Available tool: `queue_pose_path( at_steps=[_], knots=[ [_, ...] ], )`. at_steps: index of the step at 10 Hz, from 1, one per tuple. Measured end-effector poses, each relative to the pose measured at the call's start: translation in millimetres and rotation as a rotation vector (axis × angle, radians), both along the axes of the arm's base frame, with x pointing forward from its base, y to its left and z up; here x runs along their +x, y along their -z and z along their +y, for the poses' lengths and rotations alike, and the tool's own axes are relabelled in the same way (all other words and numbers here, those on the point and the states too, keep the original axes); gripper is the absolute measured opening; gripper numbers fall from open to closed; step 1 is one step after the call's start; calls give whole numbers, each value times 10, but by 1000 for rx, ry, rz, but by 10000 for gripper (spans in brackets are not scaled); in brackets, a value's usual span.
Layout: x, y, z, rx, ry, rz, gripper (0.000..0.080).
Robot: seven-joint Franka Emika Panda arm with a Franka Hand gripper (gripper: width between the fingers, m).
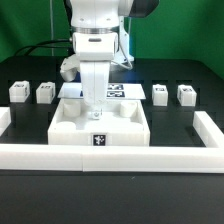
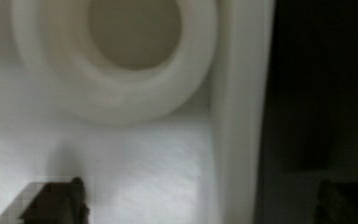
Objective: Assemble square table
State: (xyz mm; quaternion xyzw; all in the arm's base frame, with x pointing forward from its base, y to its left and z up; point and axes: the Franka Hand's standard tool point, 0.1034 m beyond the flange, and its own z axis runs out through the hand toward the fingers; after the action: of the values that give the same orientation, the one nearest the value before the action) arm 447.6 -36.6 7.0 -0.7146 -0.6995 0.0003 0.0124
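the pincer (image 2: 197, 205) hangs low over the square top (image 1: 100, 122) — fingers spread wide, gripping nothing (a corner hole (image 2: 137, 40) looms close). the top rests mid-tabletop (image 1: 30, 190) beside the border wall (image 1: 150, 157) — legs (image 1: 45, 92) well apart, two each side.

The square table top (image 1: 68, 124) is looking like smooth, matt white plastic, as are the legs (image 1: 45, 93). The bench (image 1: 40, 195) is showing a dull black surface; the arm's shell (image 1: 95, 15) is gleaming glossy white.

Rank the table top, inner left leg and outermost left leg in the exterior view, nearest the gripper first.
1. table top, under the gripper
2. inner left leg, exterior view's left
3. outermost left leg, at that edge
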Motion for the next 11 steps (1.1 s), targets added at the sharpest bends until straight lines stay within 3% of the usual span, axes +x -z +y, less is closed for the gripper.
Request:
queue_pose_path(
  at_steps=[1,3,4,5,6,11],
  knots=[
    [-2,2,0,0,0,0,623],
    [-3,3,-1,0,0,1,261],
    [-4,4,-1,0,0,1,261],
    [-6,5,-1,0,1,2,85],
    [-6,5,-2,0,1,1,55],
    [-6,5,-2,0,1,1,55]
  ],
)
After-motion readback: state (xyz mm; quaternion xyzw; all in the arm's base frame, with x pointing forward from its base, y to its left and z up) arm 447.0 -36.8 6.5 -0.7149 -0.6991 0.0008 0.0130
